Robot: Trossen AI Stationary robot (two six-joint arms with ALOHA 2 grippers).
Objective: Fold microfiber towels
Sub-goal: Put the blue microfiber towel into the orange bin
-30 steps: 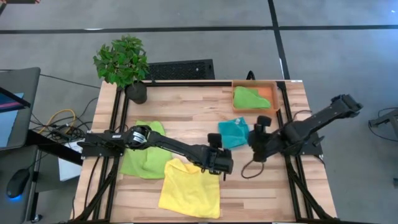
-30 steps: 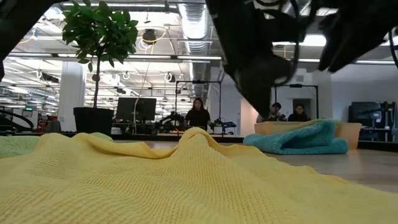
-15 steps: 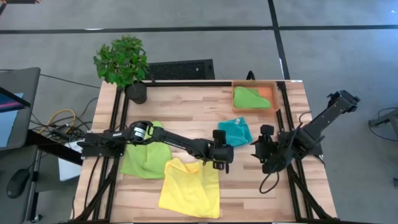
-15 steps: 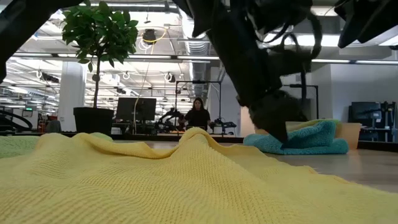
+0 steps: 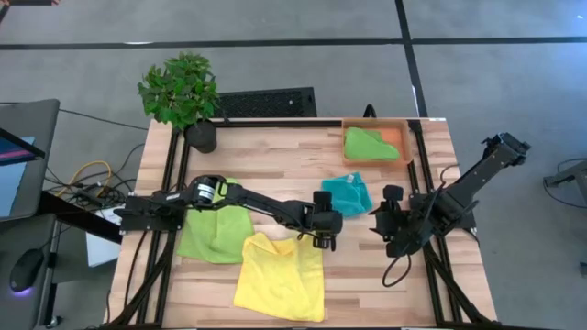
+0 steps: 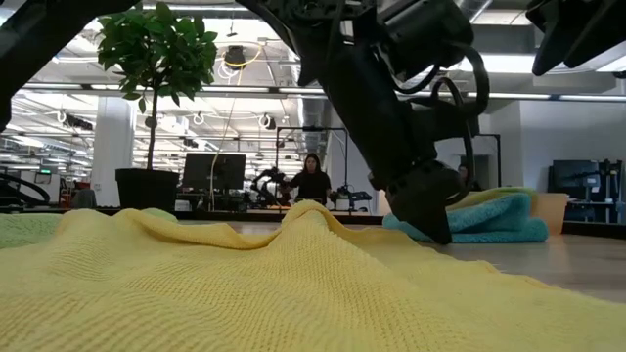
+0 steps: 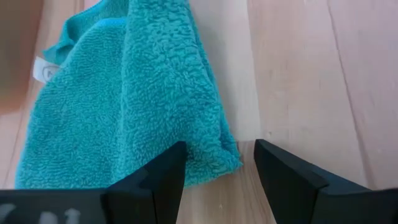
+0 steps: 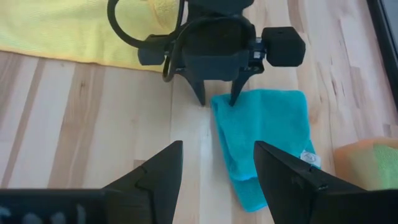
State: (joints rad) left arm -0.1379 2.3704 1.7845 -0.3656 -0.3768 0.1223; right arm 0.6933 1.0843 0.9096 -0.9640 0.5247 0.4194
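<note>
A big open workshop lies beyond the wooden desk (image 5: 275, 156). The left end effector (image 5: 323, 237) stands open at the teal towel's (image 5: 348, 195) near corner; the right end effector (image 5: 387, 236) waits open beside it. Four towels: teal mid-desk, yellow (image 5: 280, 280) at the front edge, one green (image 5: 213, 231) left, one green (image 5: 369, 144) in the corner tray (image 5: 401, 136).

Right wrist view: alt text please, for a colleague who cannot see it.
The left gripper, fingers open, stands over the near corner of the folded teal towel on the wooden table. The yellow towel lies behind it, and the right gripper waits open in the foreground.
</note>
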